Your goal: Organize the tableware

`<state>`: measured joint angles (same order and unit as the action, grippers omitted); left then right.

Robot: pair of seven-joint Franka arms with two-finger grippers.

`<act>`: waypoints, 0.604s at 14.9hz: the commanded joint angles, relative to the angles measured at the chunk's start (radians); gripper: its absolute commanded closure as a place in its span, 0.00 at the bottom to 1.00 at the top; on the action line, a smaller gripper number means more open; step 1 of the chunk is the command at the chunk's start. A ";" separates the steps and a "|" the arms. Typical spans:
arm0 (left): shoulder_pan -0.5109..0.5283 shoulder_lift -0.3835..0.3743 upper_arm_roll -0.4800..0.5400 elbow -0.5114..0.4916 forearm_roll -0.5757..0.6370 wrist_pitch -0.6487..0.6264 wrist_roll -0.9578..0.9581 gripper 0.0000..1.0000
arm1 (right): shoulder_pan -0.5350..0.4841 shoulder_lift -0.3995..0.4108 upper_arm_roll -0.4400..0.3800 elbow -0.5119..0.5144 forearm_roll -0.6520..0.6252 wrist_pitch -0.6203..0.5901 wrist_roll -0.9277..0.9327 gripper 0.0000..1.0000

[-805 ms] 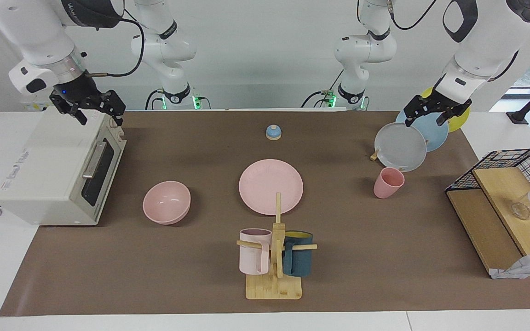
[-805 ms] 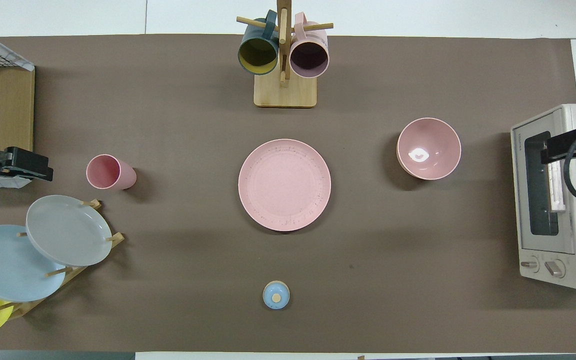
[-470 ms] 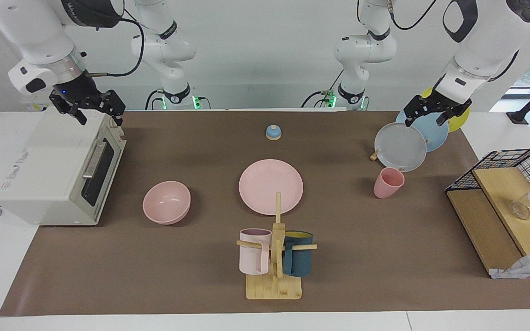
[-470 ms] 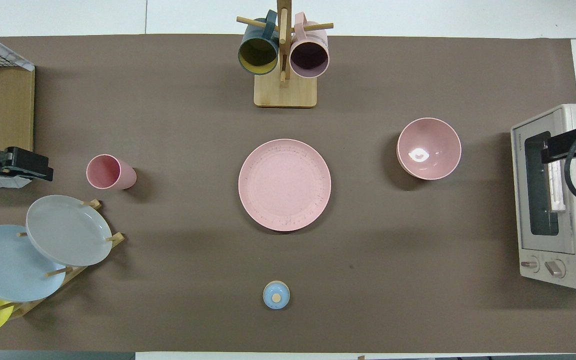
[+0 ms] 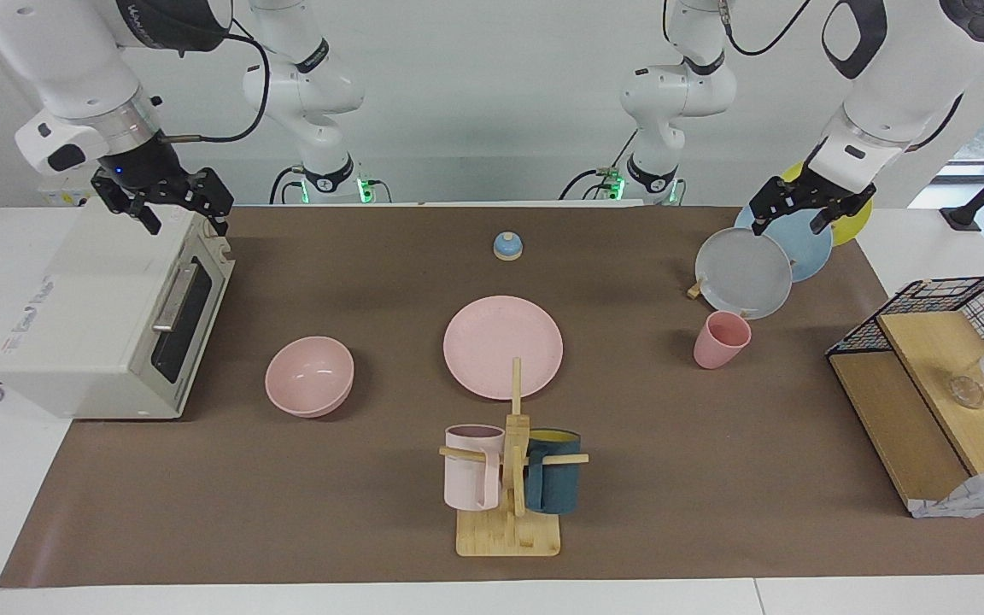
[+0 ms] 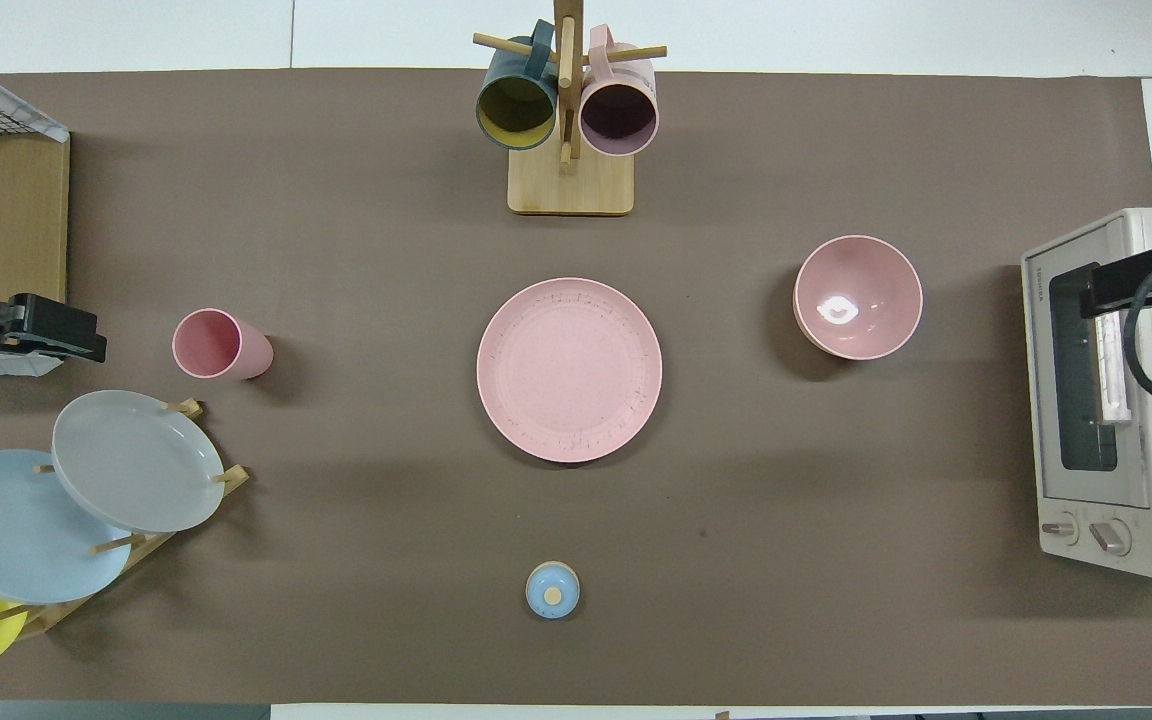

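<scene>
On the bench we find three pink pieces in a row, well apart. Going by the facing view, our right end effector hangs over the toaster oven, fingers spread and empty. The bowl sits upright toward that arm's end of the bench, so we judge the right arm nearer to it. The plate lies flat at the middle, round, with no long axis to align to. The tapered cup stands upright beside the plate rack, over which our left end effector hangs spread; the cup lies farther from the robots than that rack.
</scene>
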<state>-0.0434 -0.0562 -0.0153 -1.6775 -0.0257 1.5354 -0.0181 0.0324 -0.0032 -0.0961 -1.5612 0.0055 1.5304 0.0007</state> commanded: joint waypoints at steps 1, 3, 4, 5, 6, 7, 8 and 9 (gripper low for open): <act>0.014 -0.007 -0.011 0.007 0.015 -0.012 0.003 0.00 | -0.020 -0.001 0.007 -0.013 0.010 0.013 -0.042 0.00; 0.014 -0.007 -0.011 0.007 0.015 -0.012 0.003 0.00 | -0.003 -0.004 0.012 -0.022 0.022 0.033 -0.102 0.00; 0.014 -0.007 -0.011 0.007 0.015 -0.012 0.003 0.00 | 0.020 -0.001 0.024 -0.028 0.022 0.049 -0.070 0.00; 0.014 -0.007 -0.011 0.007 0.015 -0.012 0.003 0.00 | 0.047 0.014 0.027 -0.031 0.021 0.059 -0.004 0.00; 0.014 -0.007 -0.011 0.007 0.015 -0.012 0.003 0.00 | 0.067 0.043 0.029 -0.028 0.021 0.071 0.011 0.00; 0.014 -0.007 -0.011 0.007 0.015 -0.012 0.003 0.00 | 0.101 0.067 0.030 -0.028 0.021 0.094 0.022 0.00; 0.014 -0.007 -0.011 0.007 0.015 -0.012 0.003 0.00 | 0.142 0.098 0.030 -0.030 0.022 0.134 0.030 0.00; 0.014 -0.007 -0.011 0.007 0.015 -0.012 0.003 0.00 | 0.168 0.133 0.030 -0.031 0.021 0.181 0.069 0.00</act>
<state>-0.0434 -0.0562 -0.0153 -1.6775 -0.0257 1.5354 -0.0181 0.1551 0.0607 -0.0692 -1.5909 0.0164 1.6367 0.0208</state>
